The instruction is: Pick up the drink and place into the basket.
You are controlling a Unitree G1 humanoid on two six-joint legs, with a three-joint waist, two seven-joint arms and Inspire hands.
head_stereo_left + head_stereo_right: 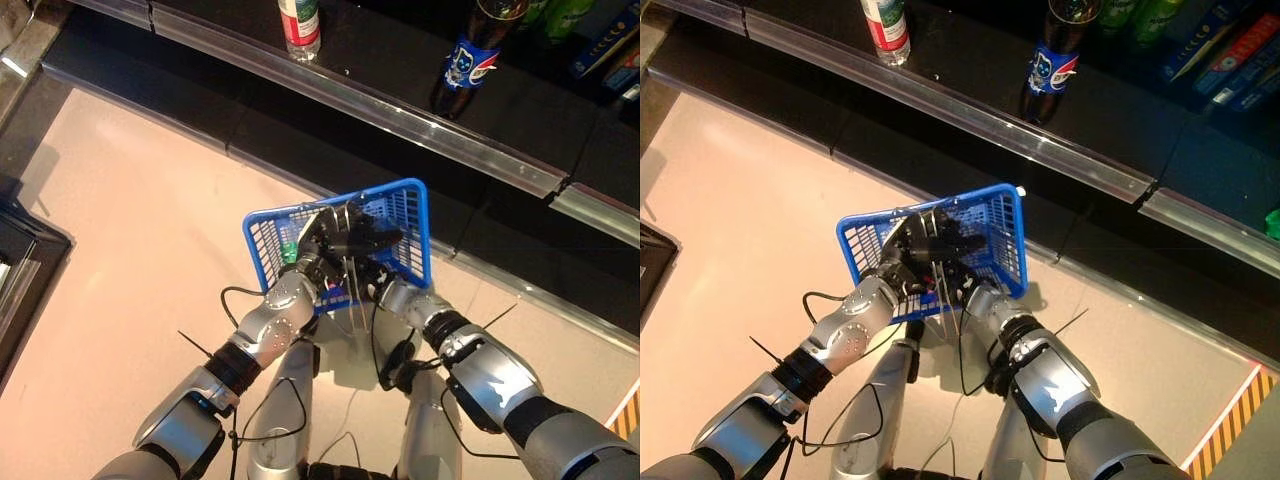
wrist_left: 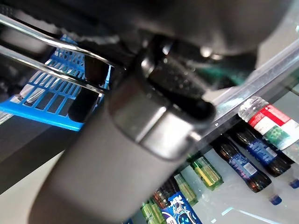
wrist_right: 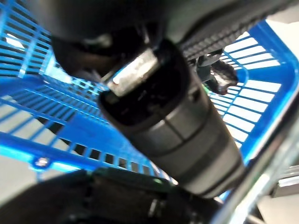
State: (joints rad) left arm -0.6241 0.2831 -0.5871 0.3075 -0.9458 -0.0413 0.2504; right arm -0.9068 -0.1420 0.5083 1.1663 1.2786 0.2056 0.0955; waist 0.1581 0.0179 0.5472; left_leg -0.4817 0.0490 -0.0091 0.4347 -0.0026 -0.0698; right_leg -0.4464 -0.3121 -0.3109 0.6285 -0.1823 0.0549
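The left robot hand [image 2: 140, 121] has the pair of thin silver wire handles [image 2: 46, 44] running straight into it. They vanish behind its thumb, so I judge it closed round them, carrying the load. That hold is why the blue plastic mesh basket [image 1: 420, 230] hangs clear above the pale floor [image 1: 130, 220], tipped with its open mouth towards the robot and its far rim nearest the shelf. In that position the other arm can reach in from the near side.

Low inside the basket's left part, a small green patch [image 1: 288, 248] shows through the mesh. It may be the drink already lying in there, though the two robot hands crowd over it and I cannot tell for sure. No bottle shows plainly in either robot hand.

The right robot hand [image 3: 173, 126] is down inside the basket, with blue lattice wall all around it in its own wrist view. That fits setting something down in the basket. Whether it is open or gripping anything I cannot tell.

Beyond the basket the dark shelf [image 1: 420, 125] with its silver front rail carries a clear bottle with a red-and-white label [image 1: 300, 25]. Further right stands a dark cola bottle with a blue label [image 1: 470, 60]. Both are upright, well apart from the basket and untouched.
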